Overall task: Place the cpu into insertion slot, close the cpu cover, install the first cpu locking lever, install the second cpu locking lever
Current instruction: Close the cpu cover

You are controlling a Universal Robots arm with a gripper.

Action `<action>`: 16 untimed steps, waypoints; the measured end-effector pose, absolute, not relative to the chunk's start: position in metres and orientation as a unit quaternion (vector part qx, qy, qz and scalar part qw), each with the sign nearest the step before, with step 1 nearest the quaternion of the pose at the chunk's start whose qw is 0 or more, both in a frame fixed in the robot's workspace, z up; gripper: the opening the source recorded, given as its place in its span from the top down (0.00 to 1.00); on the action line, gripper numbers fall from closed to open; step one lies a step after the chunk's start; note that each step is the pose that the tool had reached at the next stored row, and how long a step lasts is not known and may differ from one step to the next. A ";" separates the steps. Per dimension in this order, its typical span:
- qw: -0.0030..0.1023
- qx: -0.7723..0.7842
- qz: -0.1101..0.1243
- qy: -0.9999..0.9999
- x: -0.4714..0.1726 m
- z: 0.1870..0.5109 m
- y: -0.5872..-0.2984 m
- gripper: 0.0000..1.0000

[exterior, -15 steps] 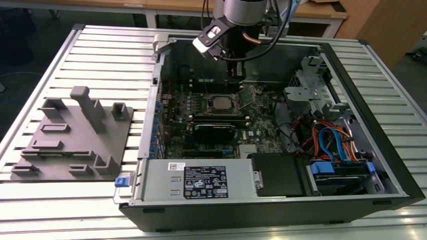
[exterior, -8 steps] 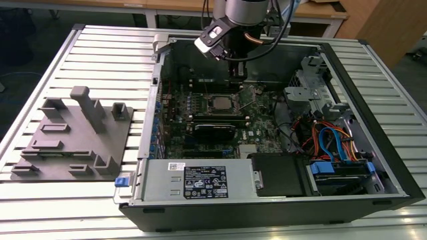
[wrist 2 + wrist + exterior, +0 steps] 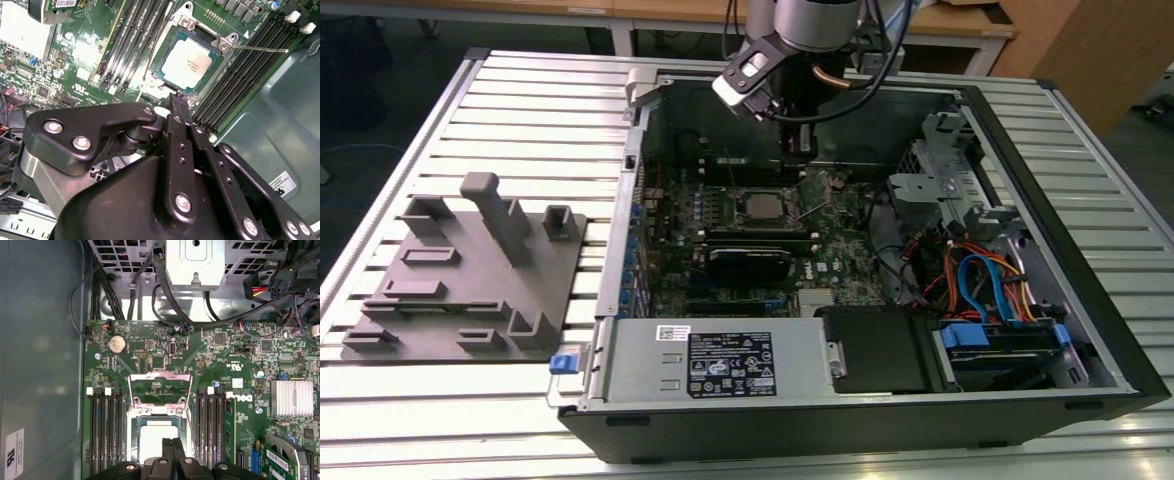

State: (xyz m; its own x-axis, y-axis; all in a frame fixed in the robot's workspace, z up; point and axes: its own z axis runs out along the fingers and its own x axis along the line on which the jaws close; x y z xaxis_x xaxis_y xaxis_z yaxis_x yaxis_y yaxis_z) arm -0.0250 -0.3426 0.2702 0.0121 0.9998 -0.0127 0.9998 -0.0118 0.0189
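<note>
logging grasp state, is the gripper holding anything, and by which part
Nothing is held: the gripper is shut on nothing, near the cpu lying in the insertion slot.

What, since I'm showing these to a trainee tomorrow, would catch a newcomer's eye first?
The open computer case on the slatted table, with the arm reaching into it. In the second wrist view, the bright silver cpu sits in the insertion slot of the green motherboard, the shut black claw just beside it.
</note>
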 end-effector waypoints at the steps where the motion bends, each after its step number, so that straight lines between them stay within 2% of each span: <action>1: 0.011 0.711 0.002 0.703 -0.024 0.270 -0.343 0.89; 16: 0.011 0.711 0.002 0.703 -0.016 0.270 -0.343 0.89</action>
State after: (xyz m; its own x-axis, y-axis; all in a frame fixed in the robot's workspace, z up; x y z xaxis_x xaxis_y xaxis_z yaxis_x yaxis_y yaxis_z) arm -0.0157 -0.3426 0.2702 0.0120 0.9998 -0.0134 0.9998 -0.0118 0.0189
